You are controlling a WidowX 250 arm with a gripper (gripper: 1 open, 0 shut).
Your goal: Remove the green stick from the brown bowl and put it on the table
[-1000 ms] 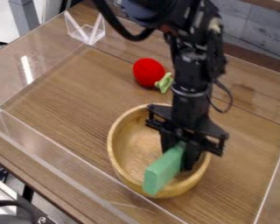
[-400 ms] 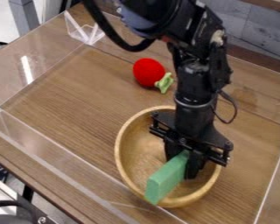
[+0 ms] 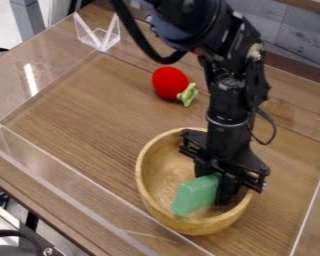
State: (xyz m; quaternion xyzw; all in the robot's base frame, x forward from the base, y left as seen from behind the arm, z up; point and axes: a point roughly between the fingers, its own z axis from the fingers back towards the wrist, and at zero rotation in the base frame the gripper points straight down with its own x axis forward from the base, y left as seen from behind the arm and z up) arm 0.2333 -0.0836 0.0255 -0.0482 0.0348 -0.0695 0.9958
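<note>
End effector pointing down inside brown bowl near worktop front edge, pinching green stick top end, likely ready for lift-out.

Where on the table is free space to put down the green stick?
The widest bare patch of the table lies left of the brown bowl, between the red ball and the near clear wall. It is crowded at the bowl, where the end effector holds the green stick.
</note>
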